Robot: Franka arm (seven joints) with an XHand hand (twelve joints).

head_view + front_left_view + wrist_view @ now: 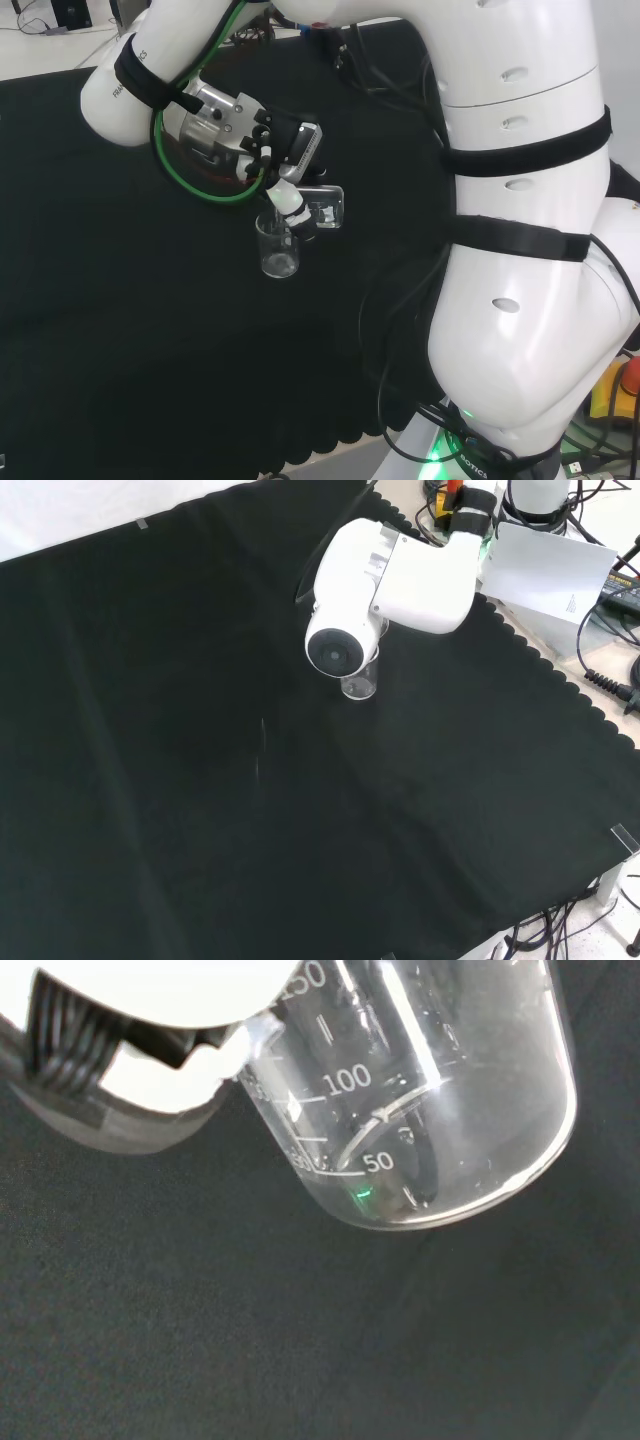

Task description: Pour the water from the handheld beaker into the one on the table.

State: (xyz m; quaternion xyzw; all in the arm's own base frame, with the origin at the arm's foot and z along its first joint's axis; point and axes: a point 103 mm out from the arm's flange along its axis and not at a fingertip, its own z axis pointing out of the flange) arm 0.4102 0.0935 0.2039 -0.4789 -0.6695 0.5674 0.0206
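Head view shows the hand (270,150) over the middle of the black cloth (120,300), its fingers curled round a clear beaker (322,206) that is tipped well over on its side. Just below it and a little to the left in this view a second beaker (277,247) stands upright on the cloth, and one white fingertip (292,208) hangs right over its open rim. The held beaker's mouth seems to point toward the standing one, though the glass is too clear to make out the lip or any stream of water.

From the front camera, a big white arm link with a round grey cap (338,650) stands before the hand; beneath the cap the base of the standing beaker (359,686) peeks out on the cloth, in the upper middle of that view.

Close up from the wrist, the held beaker (430,1090) is tilted, its rounded bottom edge toward the dark cloth (250,1340), and white printed scale marks run along its side. A curved line across the glass near the lower marks looks like a water surface. A blurred white and grey part of the hand (130,1050) lies against the beaker's wall.
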